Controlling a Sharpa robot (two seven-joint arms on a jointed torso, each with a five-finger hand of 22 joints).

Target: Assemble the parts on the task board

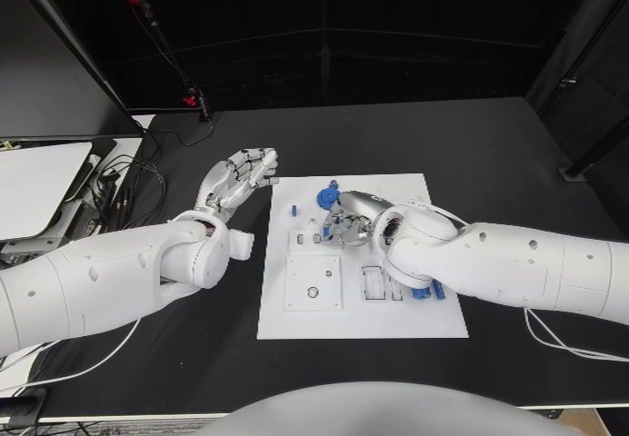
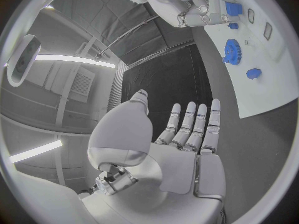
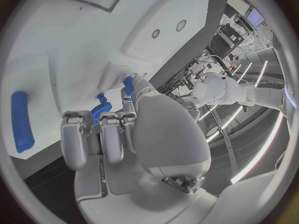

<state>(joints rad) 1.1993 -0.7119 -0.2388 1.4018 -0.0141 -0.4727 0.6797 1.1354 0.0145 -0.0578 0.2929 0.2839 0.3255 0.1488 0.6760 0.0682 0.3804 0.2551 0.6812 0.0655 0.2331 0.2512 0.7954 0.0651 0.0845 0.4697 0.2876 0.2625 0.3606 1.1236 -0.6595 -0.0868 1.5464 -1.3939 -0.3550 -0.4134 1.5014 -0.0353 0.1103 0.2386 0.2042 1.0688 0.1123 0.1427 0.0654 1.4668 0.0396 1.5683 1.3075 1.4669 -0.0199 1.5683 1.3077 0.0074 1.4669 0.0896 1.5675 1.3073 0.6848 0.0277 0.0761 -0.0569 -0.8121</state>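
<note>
Here, two white arms reach over a black table (image 1: 524, 145) toward the single white task board (image 1: 394, 322), a flat rectangular plate lying in the middle of the table. The left hand (image 1: 239, 180) hovers just off the board's left edge over bare tabletop, fingers straight and apart, grasping nothing; its own wrist view shows the palm (image 2: 187, 149) flat and the fingers (image 2: 212, 124) extended side by side. The right hand (image 1: 352, 216) is bent down over the upper middle of the board, fingers curled toward the surface; from its wrist view the fingers (image 3: 93, 134) fold in beside a small blue part (image 3: 101, 107), but whether they actually grasp it cannot be told. One blue gear (image 1: 326, 194) lies on the board near its far edge, just beside the right hand, its toothed rim clear in the left wrist view (image 2: 231, 51). One rounded blue knob (image 2: 253, 73) sits near it, closer to the board's corner. One long blue bar (image 3: 21, 120) lies flat on the white surface in the right wrist view. Near the board's right edge, a cluster of blue pieces (image 1: 422, 292) peeks out from under the right forearm, too hidden to count. Two raised white blocks (image 1: 314, 282) with small recesses occupy the board's left half.
</note>
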